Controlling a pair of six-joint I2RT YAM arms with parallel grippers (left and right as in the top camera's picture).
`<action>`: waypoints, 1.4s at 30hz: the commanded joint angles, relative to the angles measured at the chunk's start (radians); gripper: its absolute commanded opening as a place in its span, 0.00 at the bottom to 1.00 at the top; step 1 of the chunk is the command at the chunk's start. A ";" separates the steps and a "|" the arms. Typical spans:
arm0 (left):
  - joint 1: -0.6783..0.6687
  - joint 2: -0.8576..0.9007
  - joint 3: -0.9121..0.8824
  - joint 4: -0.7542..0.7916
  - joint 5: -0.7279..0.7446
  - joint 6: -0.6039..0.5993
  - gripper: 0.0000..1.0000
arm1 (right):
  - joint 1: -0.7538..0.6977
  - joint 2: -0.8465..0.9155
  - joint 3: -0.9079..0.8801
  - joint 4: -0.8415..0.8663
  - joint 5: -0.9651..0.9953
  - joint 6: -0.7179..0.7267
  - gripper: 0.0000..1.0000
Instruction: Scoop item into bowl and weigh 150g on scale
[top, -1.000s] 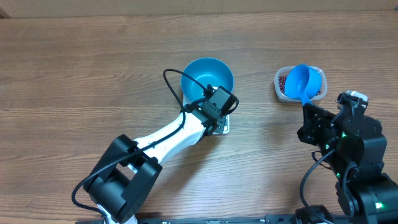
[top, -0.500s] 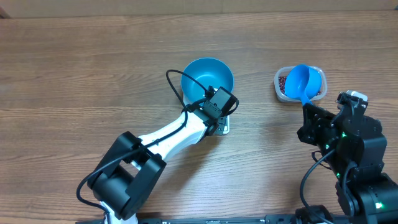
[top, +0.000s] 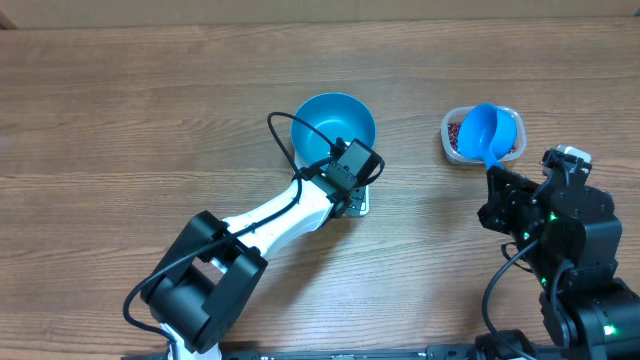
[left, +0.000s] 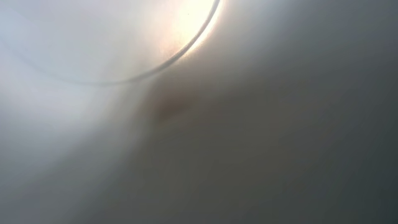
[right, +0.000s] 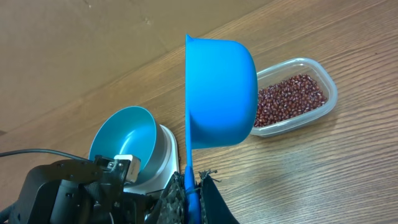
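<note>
Robot test bench, not a household kitchen. Evidence: a left arm (top: 280, 215) and a right arm (top: 565, 240) stand at a wood-grain table (top: 120, 100), with a loose black cable (top: 285, 140) and a plain brown board (right: 74, 43) behind. Kitchenware is limited to a bowl (top: 335, 120), scale (top: 360, 203), scoop (top: 485, 135) and tub (top: 452, 130) of beans (right: 289, 99).

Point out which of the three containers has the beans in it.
The clear plastic tub, right of the others: red-brown beans cover its bottom. The blue bowl and the blue scoop show only bare blue insides.
</note>
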 joint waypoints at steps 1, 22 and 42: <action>-0.004 0.042 0.020 0.002 0.013 0.019 0.04 | -0.006 -0.007 0.027 0.005 0.010 -0.008 0.04; -0.003 0.090 0.019 -0.075 -0.018 0.007 0.04 | -0.006 -0.007 0.027 -0.001 0.009 -0.008 0.04; -0.010 -0.211 0.242 -0.222 -0.014 0.014 0.04 | -0.006 -0.001 0.027 -0.008 0.019 -0.023 0.04</action>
